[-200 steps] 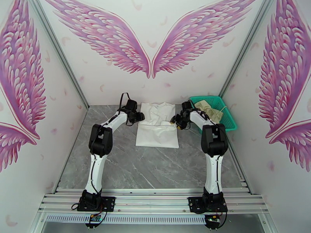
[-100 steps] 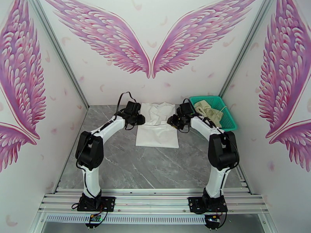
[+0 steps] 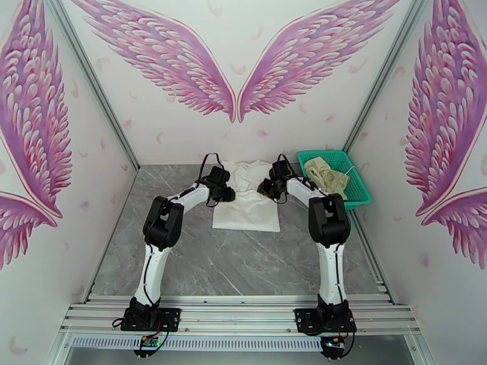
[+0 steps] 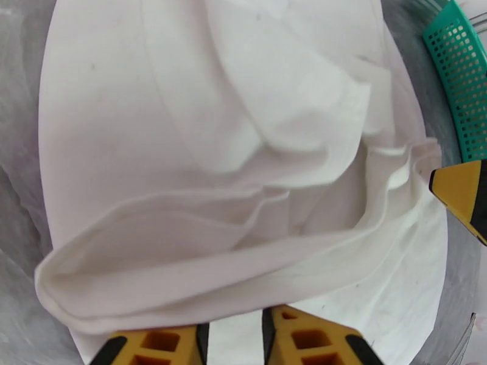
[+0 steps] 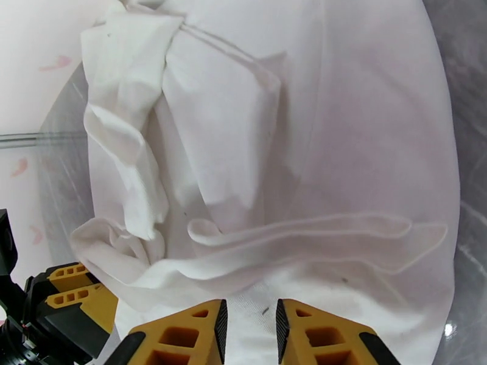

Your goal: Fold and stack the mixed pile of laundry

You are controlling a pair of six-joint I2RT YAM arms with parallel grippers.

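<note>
1. The white shirt (image 3: 246, 208) lies at the far middle of the grey marbled counter (image 3: 243, 263). Its near half is flat and smooth and its far half is rumpled.
2. The cream-beige garment (image 3: 325, 171) sits crumpled in the teal mesh basket (image 3: 356, 199), at the far right just beside the shirt.
3. The left claw (image 4: 231, 312) is partly open just on the near side of a raised fold at the shirt's left side. The right claw (image 5: 248, 306) is partly open the same way at the right side. Neither claw holds any cloth.
4. Both wrist views show a long ridge of doubled cloth running across the shirt between the claws, with soft creases and a sleeve tucked inward. From above, these read as faint shadow.
5. Each wrist view catches the other claw's yellow fingers at its edge.
6. The overhead view gives the layout: both arms bend inward and meet the shirt at mid-height from opposite sides.
</note>
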